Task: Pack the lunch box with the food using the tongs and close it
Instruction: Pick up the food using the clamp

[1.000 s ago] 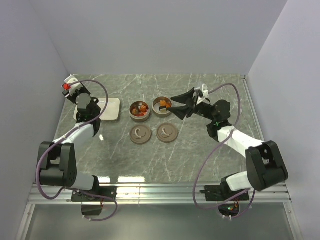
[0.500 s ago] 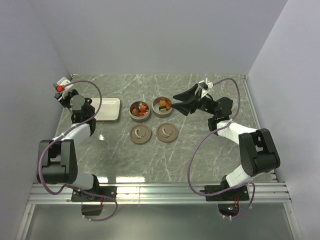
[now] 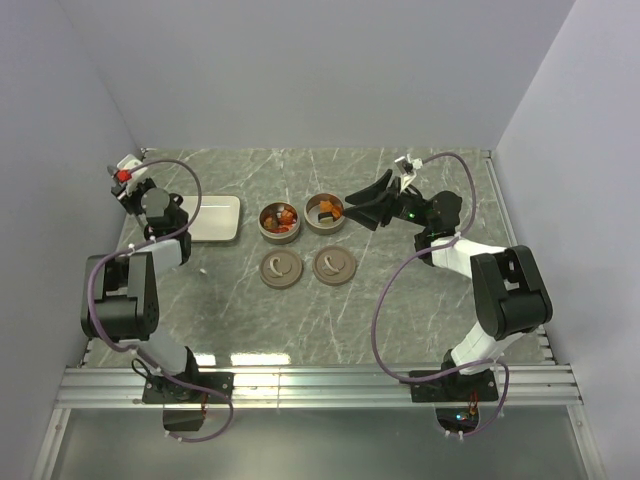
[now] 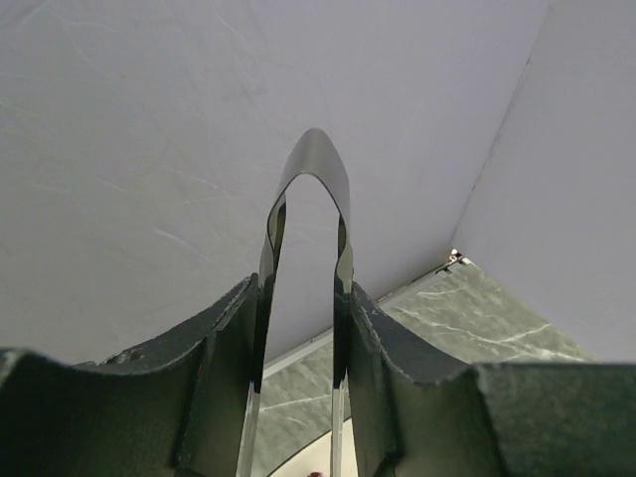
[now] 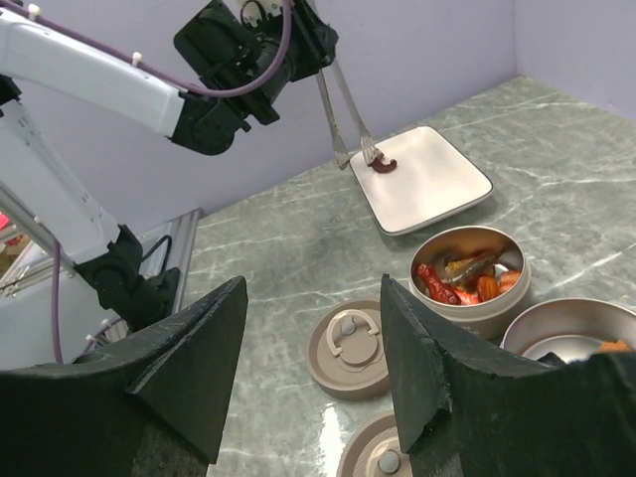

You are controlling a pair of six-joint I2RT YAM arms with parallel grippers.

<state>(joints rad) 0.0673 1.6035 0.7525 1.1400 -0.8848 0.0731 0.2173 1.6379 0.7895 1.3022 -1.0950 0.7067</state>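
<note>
The left pincer (image 4: 298, 348) is clamped on the tongs (image 4: 313, 164). Its own wrist view shows this best: both steel arms pass up between the two fingers, and the bent spring end rises above them against the grey wall. That view shows nothing of the tongs' tips.

The right wrist view supplies the tips. Seen from across the surface (image 5: 268, 248), they hang below the left pincer and meet at one dark red-brown piece (image 5: 384, 165) at the far end of the white rectangular plate (image 5: 437, 189). Whether that piece is lifted or rests on the plate cannot be told.

The right pincer (image 5: 314, 328) stands apart and holds nothing. Beyond its fingers and to the right of them is the fuller tin (image 5: 467, 298), holding most of the food (image 5: 459, 280): red, orange and pale bits. The second tin (image 5: 556, 343) is cut off at the frame's lower right edge. One lid (image 5: 348, 348) lies on the surface in the gap between the fingers, and another lid (image 5: 383, 459) lies nearer, low in the frame.

Only the top view shows the layout whole. The right pincer hovers just beside the second tin, which holds a few orange pieces. Both lids lie nearer the arm bases than the tins do. The left pincer is well apart from these, at the plate's far left end.
</note>
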